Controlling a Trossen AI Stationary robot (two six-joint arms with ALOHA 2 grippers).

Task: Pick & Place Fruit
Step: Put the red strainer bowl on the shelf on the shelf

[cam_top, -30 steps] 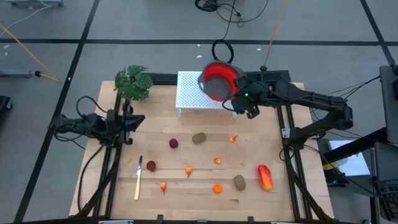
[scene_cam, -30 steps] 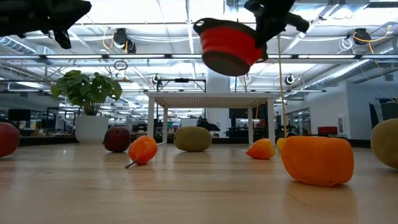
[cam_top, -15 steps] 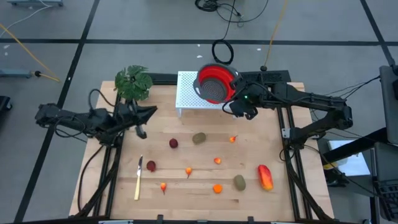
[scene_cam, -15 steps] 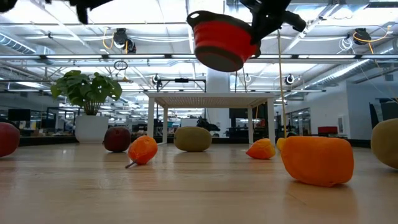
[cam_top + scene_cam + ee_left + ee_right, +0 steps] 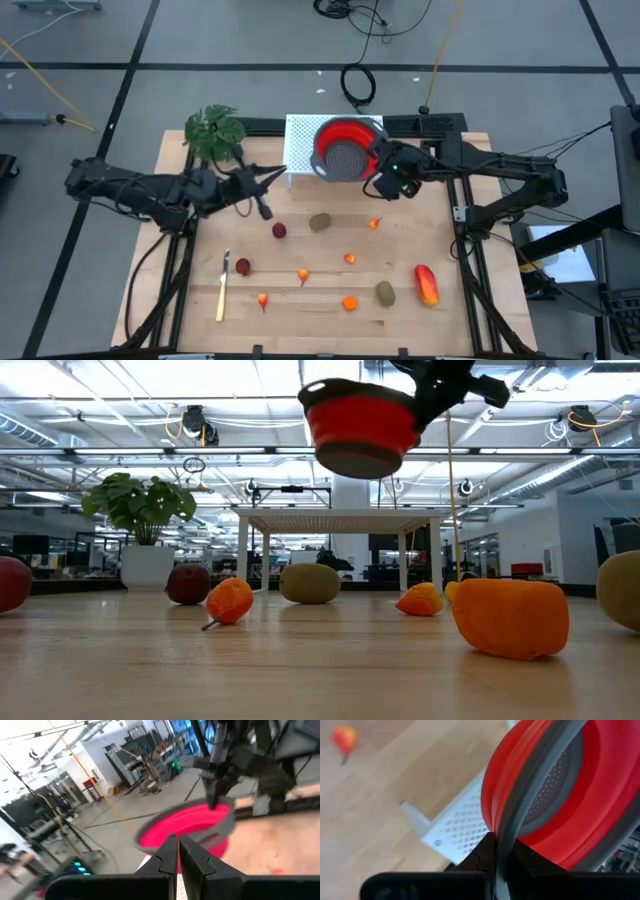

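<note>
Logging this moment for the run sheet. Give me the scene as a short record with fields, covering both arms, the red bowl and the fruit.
right gripper: jaws shut on the grey rim of the red colander bowl, holding it in the air above the white perforated stand
left gripper: jaws shut, empty, reaching over the table toward the bowl
fruit: all loose on the wooden table; none in the bowl
fruit pieces: red-orange long piece, two olive ovals, two dark red balls
knife: flat near the left edge
plant: back left corner

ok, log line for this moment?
right gripper: shut on red collapsible colander, held above white perforated rack | left gripper: shut, empty, near rack | fruit: on table
</note>
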